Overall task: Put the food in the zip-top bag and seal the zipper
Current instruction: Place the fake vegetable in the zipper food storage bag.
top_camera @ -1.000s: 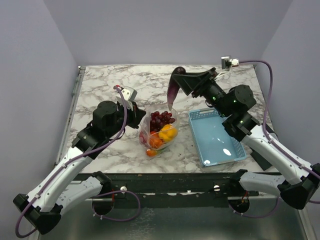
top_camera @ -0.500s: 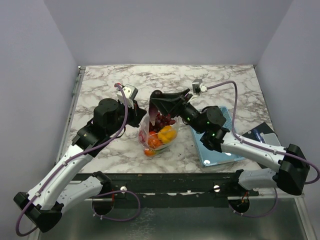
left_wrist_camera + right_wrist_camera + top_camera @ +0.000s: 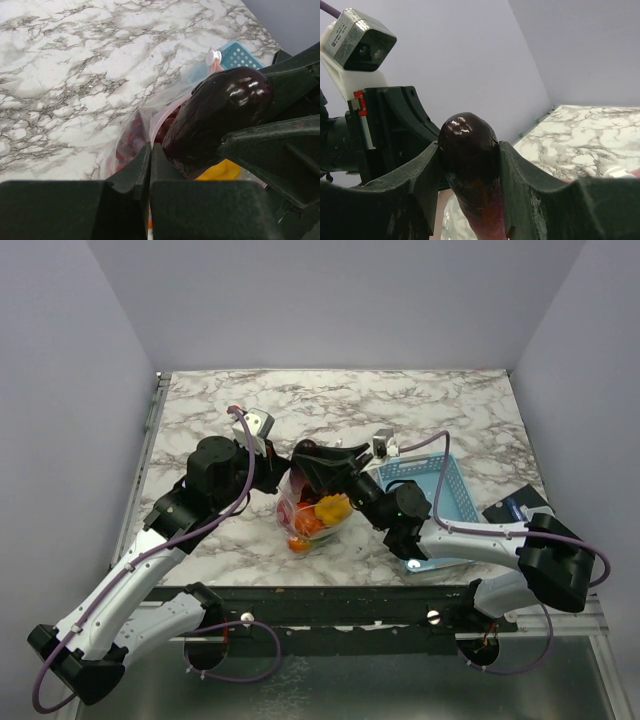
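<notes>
The zip-top bag (image 3: 312, 525) stands open mid-table, holding dark red grapes (image 3: 129, 146) and orange and yellow food (image 3: 330, 508). My left gripper (image 3: 149, 151) is shut on the bag's left rim, where the pink zipper (image 3: 156, 126) runs. A white slider (image 3: 214, 56) sits at the strip's far end. My right gripper (image 3: 470, 155) is shut on a glossy purple eggplant (image 3: 469, 145). It holds the eggplant (image 3: 216, 114) tilted at the bag's mouth, its lower end just inside, over the grapes. In the top view the right gripper (image 3: 318, 466) hides most of the mouth.
A light-blue basket (image 3: 445, 502) lies right of the bag, partly under the right arm. The left wrist's camera (image 3: 359, 44) and gripper body stand close in front of the right gripper. Marble tabletop (image 3: 330, 405) stretches behind the bag.
The right arm swung from the back of the table left and down, bringing the eggplant to the bag's mouth. The left gripper kept its hold on the rim.
</notes>
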You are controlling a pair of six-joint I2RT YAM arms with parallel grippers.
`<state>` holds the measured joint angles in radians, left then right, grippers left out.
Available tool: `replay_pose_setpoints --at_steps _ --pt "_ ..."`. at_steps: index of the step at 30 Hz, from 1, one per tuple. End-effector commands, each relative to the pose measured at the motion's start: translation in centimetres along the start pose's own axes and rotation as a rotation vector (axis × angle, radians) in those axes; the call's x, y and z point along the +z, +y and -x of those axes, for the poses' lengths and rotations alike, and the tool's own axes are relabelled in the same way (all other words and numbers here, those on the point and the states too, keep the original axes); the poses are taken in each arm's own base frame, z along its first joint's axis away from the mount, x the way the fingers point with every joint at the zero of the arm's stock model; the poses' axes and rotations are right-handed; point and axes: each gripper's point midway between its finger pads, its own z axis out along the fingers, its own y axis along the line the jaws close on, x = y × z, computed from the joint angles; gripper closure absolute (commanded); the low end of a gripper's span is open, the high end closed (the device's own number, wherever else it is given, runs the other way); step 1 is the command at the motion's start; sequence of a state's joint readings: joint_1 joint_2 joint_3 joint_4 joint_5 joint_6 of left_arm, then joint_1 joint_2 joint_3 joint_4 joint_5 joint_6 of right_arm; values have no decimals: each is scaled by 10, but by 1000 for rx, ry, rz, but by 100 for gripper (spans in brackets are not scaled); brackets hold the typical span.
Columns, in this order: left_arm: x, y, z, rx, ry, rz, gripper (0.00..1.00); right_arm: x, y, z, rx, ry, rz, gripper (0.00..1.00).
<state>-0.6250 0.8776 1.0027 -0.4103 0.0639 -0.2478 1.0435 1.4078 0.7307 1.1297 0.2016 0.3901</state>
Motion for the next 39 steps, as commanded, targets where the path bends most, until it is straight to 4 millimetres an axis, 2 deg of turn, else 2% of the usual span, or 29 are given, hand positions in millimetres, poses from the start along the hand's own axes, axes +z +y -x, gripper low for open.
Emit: replay_pose_setpoints --at_steps 1,4,7,13,18,26,34,39 --pt "-6 -8 9 -10 -15 -30 100 -3 -5 11 -3 -102 -56 99" --pt "-5 -7 7 -13 -10 -28 100 -7 -8 1 10 -98 -88 99" --pt "-5 -7 7 -15 -9 -29 100 -13 -9 -8 23 -89 -106 93" --pt "-5 -7 7 -15 -9 -27 100 -27 -13 -21 47 -63 -122 70" --pt "-5 -6 6 -16 -8 -24 100 -36 -11 -22 36 -20 -116 44" --pt "-6 -7 6 -18 -11 -25 100 -43 -4 -20 -36 101 -101 20" --pt "-7 -6 7 -15 -12 -22 100 -45 -1 -6 -154 257 -144 19" --pt "-8 -6 6 -10 -10 -19 100 -54 -6 5 -231 381 -199 21"
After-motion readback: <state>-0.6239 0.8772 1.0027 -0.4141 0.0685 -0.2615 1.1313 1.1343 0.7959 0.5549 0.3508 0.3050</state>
